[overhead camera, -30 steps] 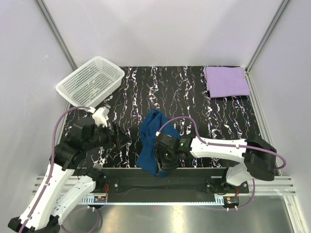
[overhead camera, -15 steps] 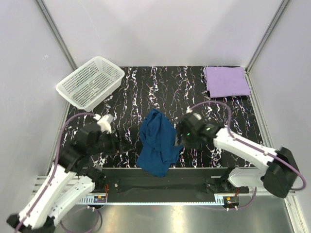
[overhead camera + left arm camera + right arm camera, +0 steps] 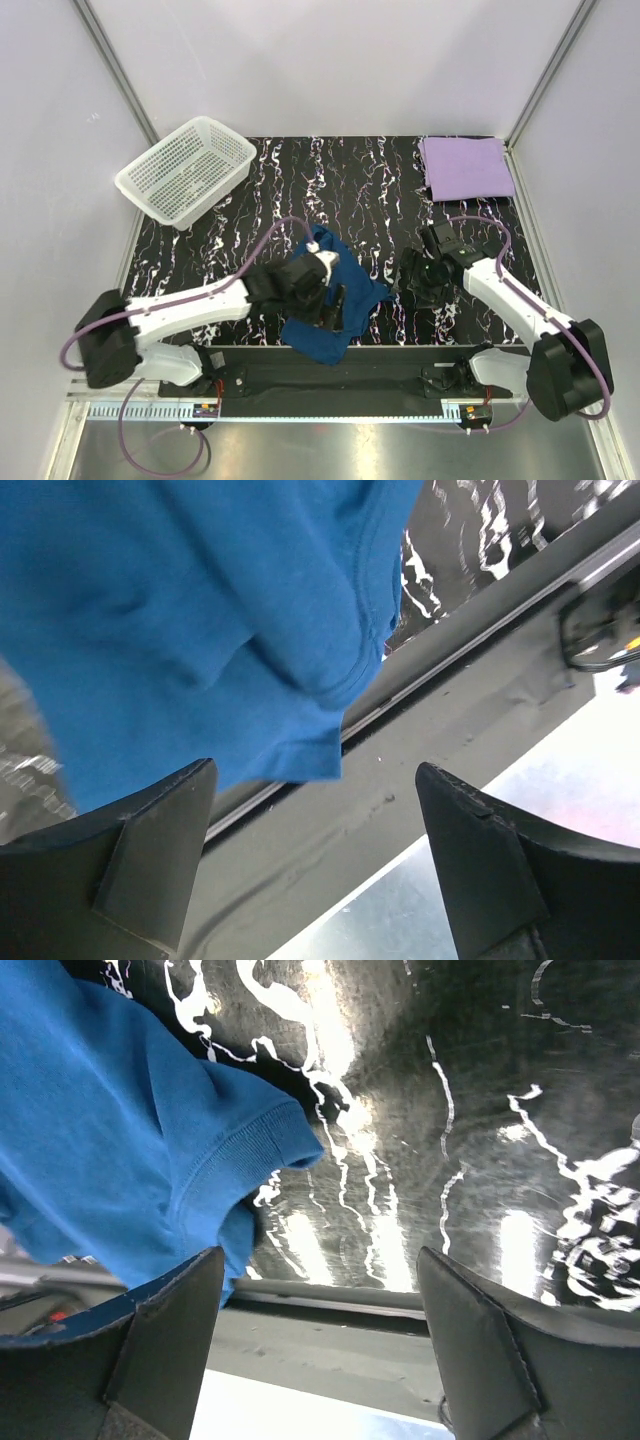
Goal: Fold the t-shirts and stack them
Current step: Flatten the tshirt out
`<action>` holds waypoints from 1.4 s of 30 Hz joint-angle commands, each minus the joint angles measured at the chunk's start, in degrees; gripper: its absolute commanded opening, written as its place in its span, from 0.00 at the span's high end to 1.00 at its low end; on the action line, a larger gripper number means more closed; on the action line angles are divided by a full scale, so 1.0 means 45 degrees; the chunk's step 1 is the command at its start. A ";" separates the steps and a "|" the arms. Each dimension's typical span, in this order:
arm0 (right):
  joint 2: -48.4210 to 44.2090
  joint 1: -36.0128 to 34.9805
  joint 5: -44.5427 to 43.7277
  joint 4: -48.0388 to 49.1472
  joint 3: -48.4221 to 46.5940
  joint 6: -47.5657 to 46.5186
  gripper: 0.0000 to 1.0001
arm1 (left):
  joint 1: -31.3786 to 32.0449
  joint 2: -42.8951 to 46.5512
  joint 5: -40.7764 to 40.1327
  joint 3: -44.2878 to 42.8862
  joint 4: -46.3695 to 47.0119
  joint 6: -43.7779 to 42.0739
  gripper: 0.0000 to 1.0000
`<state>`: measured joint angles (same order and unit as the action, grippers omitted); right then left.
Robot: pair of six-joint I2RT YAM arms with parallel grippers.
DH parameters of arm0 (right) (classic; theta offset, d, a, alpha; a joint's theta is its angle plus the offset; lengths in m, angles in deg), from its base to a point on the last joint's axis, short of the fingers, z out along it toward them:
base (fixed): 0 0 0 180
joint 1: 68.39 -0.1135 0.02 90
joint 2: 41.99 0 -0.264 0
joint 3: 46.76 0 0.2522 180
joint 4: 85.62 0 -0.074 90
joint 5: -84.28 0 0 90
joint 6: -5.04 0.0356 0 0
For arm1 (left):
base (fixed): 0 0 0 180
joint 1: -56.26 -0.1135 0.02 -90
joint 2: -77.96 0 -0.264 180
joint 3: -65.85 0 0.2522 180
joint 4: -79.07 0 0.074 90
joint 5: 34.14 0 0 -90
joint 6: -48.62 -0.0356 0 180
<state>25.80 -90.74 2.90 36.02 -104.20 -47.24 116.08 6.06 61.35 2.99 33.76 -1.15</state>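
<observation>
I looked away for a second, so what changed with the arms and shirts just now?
The left gripper swung right, over the blue shirt, jaws open. The right gripper left the shirt and withdrew rightward, open. The lavender shirt and basket stayed put.

Crumpled t-shirt [image 3: 312, 338]: solid mid-blue; stitched hems same blue in both wrist views. Folded t-shirt [image 3: 466, 167]: plain pale lavender. Surface [image 3: 330, 185]: black, irregular white marble-like veining all over. Basket [image 3: 185, 170]: white, walls patterned with rows of small holes. Left claw [image 3: 315, 770], right claw [image 3: 320, 1255]: fingers matte dark grey-black. Left arm [image 3: 180, 310], right arm [image 3: 510, 295]: white links, black joints. Cables [image 3: 270, 240]: purple. Enclosure walls [image 3: 330, 70]: pale grey-white. Near-edge rail [image 3: 330, 375]: black.
</observation>
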 commanded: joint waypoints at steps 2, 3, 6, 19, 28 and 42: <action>0.0656 0.0806 0.2223 0.1569 0.0331 -0.0276 0.17 | 0.0556 -0.2023 0.0184 -0.0963 0.1640 -0.0619 0.13; 0.0755 0.0845 0.2553 0.2132 0.0506 -0.0121 0.17 | 0.0576 -0.2320 0.0281 -0.1080 0.1601 -0.0561 0.12; 0.1107 0.1001 0.2771 0.3013 0.0839 0.0250 0.20 | 0.0576 -0.3024 0.0574 -0.1062 0.2105 -0.0347 0.13; 0.3411 0.1216 0.3513 0.5418 0.1172 0.0506 0.46 | 0.0401 -0.4589 0.0576 -0.1589 0.3203 0.0025 0.33; 0.3804 0.1216 0.2675 0.4385 0.0235 -0.0802 0.83 | -0.0440 -0.4238 0.0146 -0.1998 0.2597 -0.0111 0.62; 0.1539 -0.0012 0.2734 0.0558 -0.2888 -0.2112 1.00 | -0.0440 -0.0589 -0.3309 -0.3481 -0.0506 -0.1028 1.00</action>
<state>37.02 -87.96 16.15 44.04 -110.71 -54.00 114.04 -3.14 54.66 -7.57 35.09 -2.62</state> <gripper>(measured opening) 0.029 0.016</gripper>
